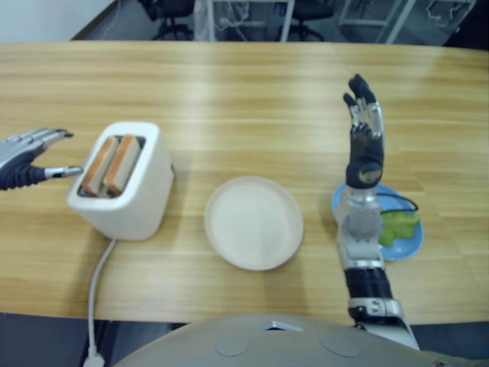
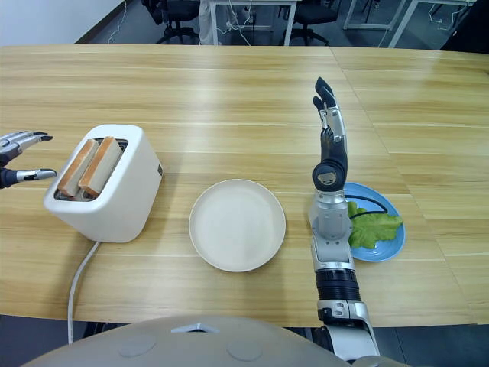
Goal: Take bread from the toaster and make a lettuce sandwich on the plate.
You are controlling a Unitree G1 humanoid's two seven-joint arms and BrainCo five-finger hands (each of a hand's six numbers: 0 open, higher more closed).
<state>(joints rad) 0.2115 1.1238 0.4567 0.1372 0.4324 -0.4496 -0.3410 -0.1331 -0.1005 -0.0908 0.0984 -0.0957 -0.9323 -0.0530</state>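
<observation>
Bread slices (image 2: 90, 166): upright in toaster (image 2: 126, 206) slots, frame left; judged light, stiff, crumbly, so pinch exposed tops | left hand (image 1: 23, 157): fingers apart, empty, beside toaster | right hand (image 2: 328, 130): fingers straight, empty

A light wooden table (image 2: 229, 84) with long plank grain fills most of the scene, and a seam on the right marks where a second tabletop (image 2: 428, 99) joins it. Beyond the far edge are a white wall (image 2: 46, 19) at left, a dark floor (image 2: 126, 29), black office chairs (image 2: 177, 11) and white desk legs (image 2: 289, 23).
</observation>
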